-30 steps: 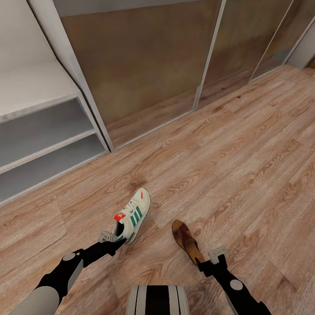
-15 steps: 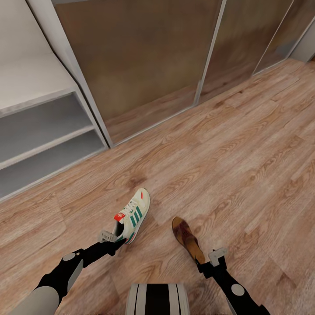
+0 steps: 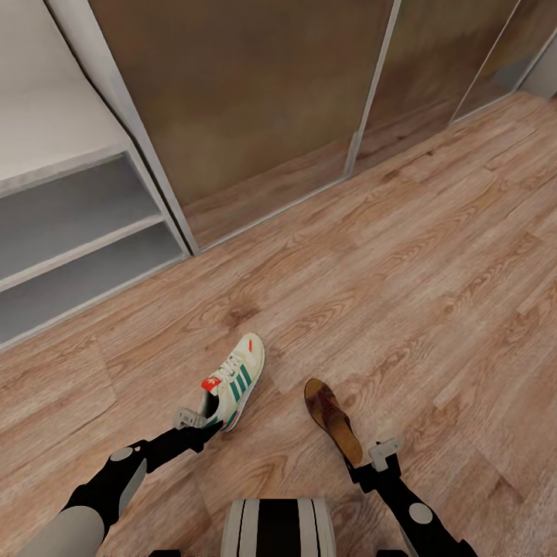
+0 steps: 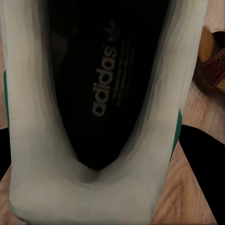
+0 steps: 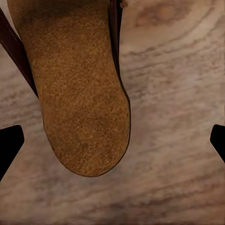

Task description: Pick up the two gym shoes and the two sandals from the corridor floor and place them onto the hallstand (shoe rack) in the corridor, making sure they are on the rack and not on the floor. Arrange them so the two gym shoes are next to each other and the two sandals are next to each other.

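Note:
One cream-white gym shoe (image 3: 236, 381) with green stripes hangs toe-forward just over the corridor floor (image 3: 402, 255), and my left gripper (image 3: 203, 422) is shut on its heel. In the left wrist view the shoe's dark insole (image 4: 105, 79) sits between my black fingers (image 4: 202, 159). One brown sandal (image 3: 331, 418) lies flat on the planks to the sneaker's right; its strap also shows in the left wrist view (image 4: 213, 61). My right gripper (image 3: 370, 459) stands open just behind the sandal's heel (image 5: 82, 103), fingertips wide apart on either side. The hallstand (image 3: 73, 232) stands at the left, its two open shelves bare.
Tall sliding panels with grey frames (image 3: 363, 100) line the wall beyond the shoes and reflect the floor. My base's front (image 3: 278, 527) shows at the bottom edge. Open wood planks stretch to the right (image 3: 480, 309).
The whole view has shifted: floor, rack and sandal have slid slightly up the picture. The gym shoe keeps its place with my left gripper. The right gripper stays open behind the sandal.

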Robot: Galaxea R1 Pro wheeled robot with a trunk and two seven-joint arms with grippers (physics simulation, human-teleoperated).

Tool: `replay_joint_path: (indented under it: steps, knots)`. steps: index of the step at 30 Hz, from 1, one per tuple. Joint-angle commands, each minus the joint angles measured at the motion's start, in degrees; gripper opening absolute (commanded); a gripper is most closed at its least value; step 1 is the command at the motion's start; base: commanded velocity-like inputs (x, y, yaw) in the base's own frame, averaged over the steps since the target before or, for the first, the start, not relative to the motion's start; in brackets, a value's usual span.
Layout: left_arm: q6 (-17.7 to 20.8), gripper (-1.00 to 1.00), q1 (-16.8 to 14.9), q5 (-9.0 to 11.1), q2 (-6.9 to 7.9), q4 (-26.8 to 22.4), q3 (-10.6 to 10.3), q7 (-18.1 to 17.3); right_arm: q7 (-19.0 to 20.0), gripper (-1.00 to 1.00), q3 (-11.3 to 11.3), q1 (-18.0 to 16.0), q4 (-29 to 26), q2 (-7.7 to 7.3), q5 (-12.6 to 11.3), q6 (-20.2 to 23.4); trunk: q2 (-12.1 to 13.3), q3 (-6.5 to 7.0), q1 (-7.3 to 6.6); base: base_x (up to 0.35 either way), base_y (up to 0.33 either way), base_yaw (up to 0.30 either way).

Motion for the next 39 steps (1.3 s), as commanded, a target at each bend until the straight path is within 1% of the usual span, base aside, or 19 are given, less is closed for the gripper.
replay_joint_path:
  steps: [1, 11, 14, 15, 16, 18, 20, 22, 25, 30, 39]
  knots:
    - [-0.22, -1.00, -0.04, -0.12, -0.03, 0.04, 0.27, -0.27, 0.21, 1.00, -0.10, -0.02, 0.01, 0.00, 0.20, -0.18, -0.03, -0.26, 0.01, 0.000, 0.000, 0.000]
    - [-0.26, -1.00, -0.04, -0.12, -0.03, -0.02, 0.29, -0.29, 0.20, 1.00, -0.10, -0.02, -0.03, 0.00, 0.20, -0.22, -0.16, -2.47, 0.27, 0.000, 0.000, 0.000]
    - [-0.21, -1.00, -0.04, -0.12, -0.06, -0.48, 0.42, -0.74, 0.20, 1.00, -0.10, -0.02, -0.03, 0.00, 0.20, -0.19, -0.16, -2.47, 0.27, 0.000, 0.000, 0.000]
    - [0.26, -1.00, -0.01, -0.09, -0.09, -3.75, 0.78, -1.87, 0.20, 1.00, -0.11, -0.02, -0.03, 0.00, 0.20, -0.20, -0.16, -2.47, 0.27, 0.000, 0.000, 0.000]
    - [0.43, -1.00, 0.00, -0.08, -0.09, -4.46, 0.81, -1.97, 0.20, 1.00, -0.11, -0.02, -0.03, 0.00, 0.20, -0.19, -0.16, -2.47, 0.27, 0.000, 0.000, 0.000]
    - [2.70, -1.00, 0.04, -0.01, -0.20, -8.01, 0.89, -2.29, 0.20, 1.00, -0.10, -0.02, -0.03, 0.00, 0.20, -0.18, -0.16, -2.47, 0.27, 0.000, 0.000, 0.000]
    - [4.26, -1.00, 0.04, 0.01, -0.31, -9.44, 0.88, -2.42, 0.20, 1.00, -0.10, -0.02, -0.03, 0.00, 0.20, -0.18, -0.16, -2.47, 0.27, 0.000, 0.000, 0.000]
    - [7.57, -1.00, 0.05, 0.04, -0.57, -12.33, 0.82, -2.55, 0.20, 1.00, -0.10, -0.02, -0.03, 0.00, 0.20, -0.18, -0.16, -2.47, 0.27, 0.000, 0.000, 0.000]
    - [9.88, -1.00, 0.07, 0.08, -0.73, -14.71, 0.83, -2.60, 0.20, 1.00, -0.10, -0.02, -0.03, 0.00, 0.20, -0.18, -0.16, -2.47, 0.27, 0.000, 0.000, 0.000]
    - [11.28, -1.00, 0.12, 0.19, -0.88, -16.46, 0.81, -2.72, 0.20, 1.00, -0.10, -0.02, -0.03, 0.00, 0.20, -0.18, -0.16, -2.47, 0.27, 0.006, 0.000, 0.000]
    - [11.54, -1.00, 0.14, 0.23, -0.90, -16.80, 0.86, -4.12, 0.20, 1.00, -0.10, -0.02, -0.03, 0.00, 0.20, -0.21, -0.16, -2.47, 0.27, 0.120, 0.012, 0.000]
